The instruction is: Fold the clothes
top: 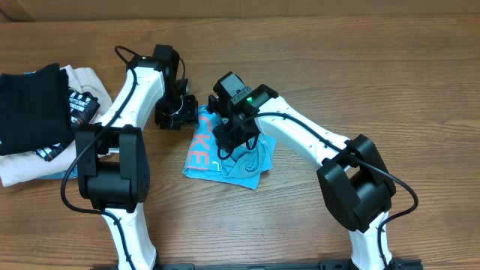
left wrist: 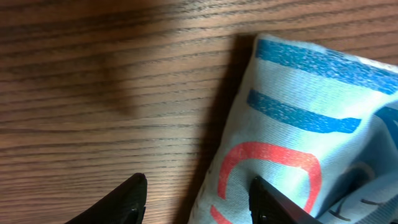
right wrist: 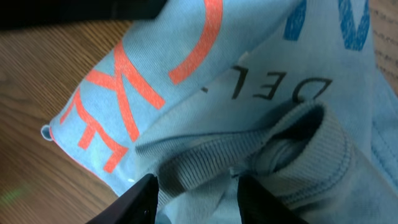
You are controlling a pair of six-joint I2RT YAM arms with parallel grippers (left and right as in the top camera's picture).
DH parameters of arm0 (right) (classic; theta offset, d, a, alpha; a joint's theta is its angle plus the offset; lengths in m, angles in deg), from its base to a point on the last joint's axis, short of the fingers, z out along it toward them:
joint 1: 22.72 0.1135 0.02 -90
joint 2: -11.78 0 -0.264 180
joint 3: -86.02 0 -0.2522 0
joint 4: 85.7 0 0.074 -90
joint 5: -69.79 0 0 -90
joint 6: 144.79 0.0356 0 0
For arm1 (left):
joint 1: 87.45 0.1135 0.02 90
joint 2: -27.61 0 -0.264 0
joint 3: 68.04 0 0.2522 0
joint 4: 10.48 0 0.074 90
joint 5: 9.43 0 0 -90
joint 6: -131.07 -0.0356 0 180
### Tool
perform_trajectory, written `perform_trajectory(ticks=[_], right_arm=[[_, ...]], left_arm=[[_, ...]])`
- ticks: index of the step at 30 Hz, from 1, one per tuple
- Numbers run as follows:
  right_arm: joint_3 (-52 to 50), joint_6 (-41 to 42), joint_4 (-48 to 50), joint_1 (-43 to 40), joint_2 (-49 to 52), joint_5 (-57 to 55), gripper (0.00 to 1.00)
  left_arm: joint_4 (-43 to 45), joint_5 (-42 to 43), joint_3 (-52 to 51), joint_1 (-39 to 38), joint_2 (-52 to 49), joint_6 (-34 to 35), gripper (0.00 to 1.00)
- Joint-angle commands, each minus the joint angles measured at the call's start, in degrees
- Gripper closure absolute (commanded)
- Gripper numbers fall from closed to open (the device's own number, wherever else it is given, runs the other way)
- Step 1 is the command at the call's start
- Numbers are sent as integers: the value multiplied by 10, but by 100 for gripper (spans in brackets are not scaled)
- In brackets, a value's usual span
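The clothes, a light sky-blue T-shirt [top: 229, 157] with coral-red lettering, lie folded into a small packet in the middle of the wooden table. My left gripper [left wrist: 199, 202] is open at the packet's left edge. One of its fingers [left wrist: 127, 199] is over bare wood and the other hangs over the cloth [left wrist: 298, 124]. My right gripper [right wrist: 199, 199] is open low over the top of the shirt [right wrist: 155, 81]. The ribbed collar [right wrist: 249, 140] is bunched between its fingertips. In the overhead view the left gripper [top: 177, 112] and right gripper [top: 232, 133] flank the packet's upper part.
A black folded garment [top: 30, 105] lies on a cream folded garment [top: 86, 79] at the table's left edge, close to the left arm's base. Bare wood surrounds the shirt to the front, back and right.
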Motion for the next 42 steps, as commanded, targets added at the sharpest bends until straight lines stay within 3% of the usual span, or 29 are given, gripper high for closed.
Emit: perform_trajectory(ticks=[1,4,6,18,27,33,42], right_arm=[[0,3,1,-1,-2,-20,55],[0,7,-6,-5,-2,-109,55],[0,66,-17,-16,-2,-228,55],[1,76,-43,-103,-2,-243,54],[14,76,-85,-116,-25,-219,54],[45,123,-82,-113,-89,-215,54],[40,90,-66,-104,-104,-13,54]], left_arm=[[0,15,4,-14,-4,-13,43],[0,15,4,-18,-4,-13,43],[0,15,4,-20,-4,-13,43],[0,4,4,-20,-4,-13,41],[0,-1,4,-20,-4,-13,41],[0,-2,4,-20,-4,-13,40],[1,-2,4,-20,-4,-13,40]])
